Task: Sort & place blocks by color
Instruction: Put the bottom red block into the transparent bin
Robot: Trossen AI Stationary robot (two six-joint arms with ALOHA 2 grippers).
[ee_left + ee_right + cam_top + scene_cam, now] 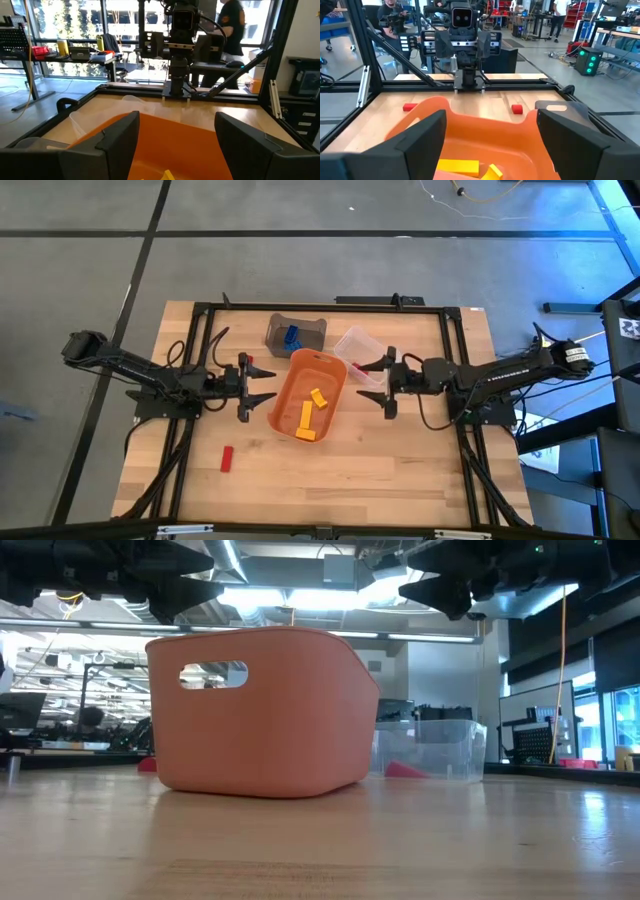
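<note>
Three yellow blocks [307,417] [457,166] lie on the floor of the orange tub [330,370]. Blue blocks [291,335] sit inside a grey bin [312,327]. One red block [227,458] [410,106] lies flat on the table near the left front, and another [248,358] [517,108] lies by the left gripper. A red piece [405,769] shows in the clear bin [352,340]. My left gripper [268,385] [175,145] is open at the tub's left rim. My right gripper [362,382] [490,145] is open at its right rim. Both hang above the table, holding nothing.
The orange tub [260,710] stands mid-table between the arms, with the grey bin and clear bin [430,750] just behind it. A black frame [200,310] borders the table. Bare wood [380,470] lies along the near side. People stand in the room beyond.
</note>
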